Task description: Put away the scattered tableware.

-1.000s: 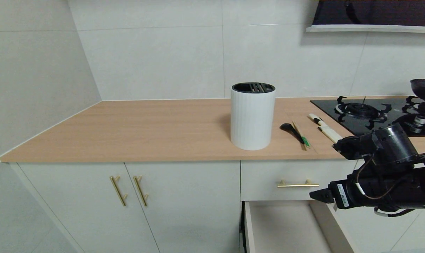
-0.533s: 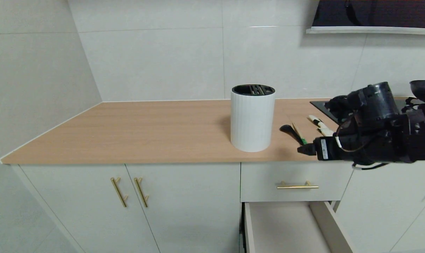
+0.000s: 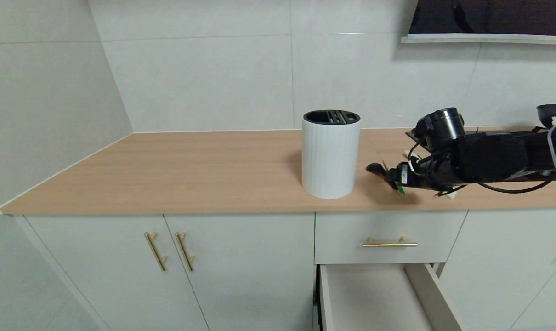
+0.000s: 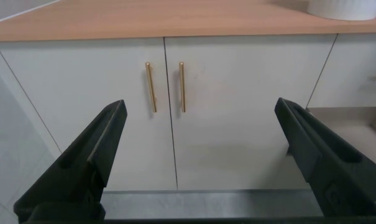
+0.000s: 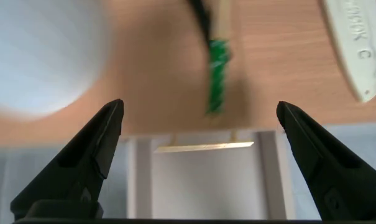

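On counter [image 3: 190, 170], upright holder [image 3: 329, 158], slotted top, contents hidden; open drawer [image 3: 374, 294] below. Just right of holder, flat: spoon [image 3: 375, 168] and chopsticks [image 5: 217, 81], lengthwise from wall toward edge, green end frontmost. Over them right gripper [image 5: 200, 124], fingers wide apart; left gripper [image 4: 200, 124] also spread.

The counter [image 3: 190, 170] bears white holder [image 3: 330, 156], spoon [image 3: 374, 168], chopsticks [image 5: 218, 73].

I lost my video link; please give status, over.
Right gripper, jaws open, over green-tipped chopsticks. Left gripper, jaws open, low before cabinet doors. White holder stands clear.
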Tool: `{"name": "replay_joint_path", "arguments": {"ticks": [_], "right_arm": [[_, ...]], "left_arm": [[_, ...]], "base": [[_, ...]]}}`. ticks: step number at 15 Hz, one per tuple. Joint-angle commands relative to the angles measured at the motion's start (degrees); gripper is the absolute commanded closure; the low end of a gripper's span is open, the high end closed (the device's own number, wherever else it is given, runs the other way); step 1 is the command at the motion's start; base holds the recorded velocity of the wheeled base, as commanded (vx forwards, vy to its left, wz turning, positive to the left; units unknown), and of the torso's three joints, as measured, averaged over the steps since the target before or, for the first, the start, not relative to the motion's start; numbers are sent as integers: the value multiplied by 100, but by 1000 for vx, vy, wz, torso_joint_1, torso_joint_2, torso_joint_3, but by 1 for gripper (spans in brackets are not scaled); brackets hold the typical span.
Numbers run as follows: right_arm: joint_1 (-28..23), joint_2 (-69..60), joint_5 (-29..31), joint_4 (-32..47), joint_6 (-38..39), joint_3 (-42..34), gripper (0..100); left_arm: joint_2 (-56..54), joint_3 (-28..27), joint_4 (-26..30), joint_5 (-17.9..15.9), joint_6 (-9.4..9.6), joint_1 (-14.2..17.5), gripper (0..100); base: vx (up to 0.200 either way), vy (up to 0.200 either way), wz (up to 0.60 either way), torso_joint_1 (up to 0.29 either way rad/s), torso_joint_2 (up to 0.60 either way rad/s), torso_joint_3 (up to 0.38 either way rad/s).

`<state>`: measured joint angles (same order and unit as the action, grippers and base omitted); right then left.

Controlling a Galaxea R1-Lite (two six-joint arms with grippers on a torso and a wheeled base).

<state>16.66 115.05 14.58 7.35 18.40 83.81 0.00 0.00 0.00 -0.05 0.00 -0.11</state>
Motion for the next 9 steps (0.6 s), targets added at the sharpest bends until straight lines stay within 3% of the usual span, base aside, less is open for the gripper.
{"name": "replay_joint_path", "arguments": {"ticks": [1,9], "right_arm": [[-49,439,80,-14,50,109,0],[-93,588,80,-111,41,144,0]], "left_arm": [[9,0,0,5,0,2,0],[9,0,0,5,0,2,0]], "base": [[0,0,0,0,0,0],[0,0,0,0,0,0]]}}
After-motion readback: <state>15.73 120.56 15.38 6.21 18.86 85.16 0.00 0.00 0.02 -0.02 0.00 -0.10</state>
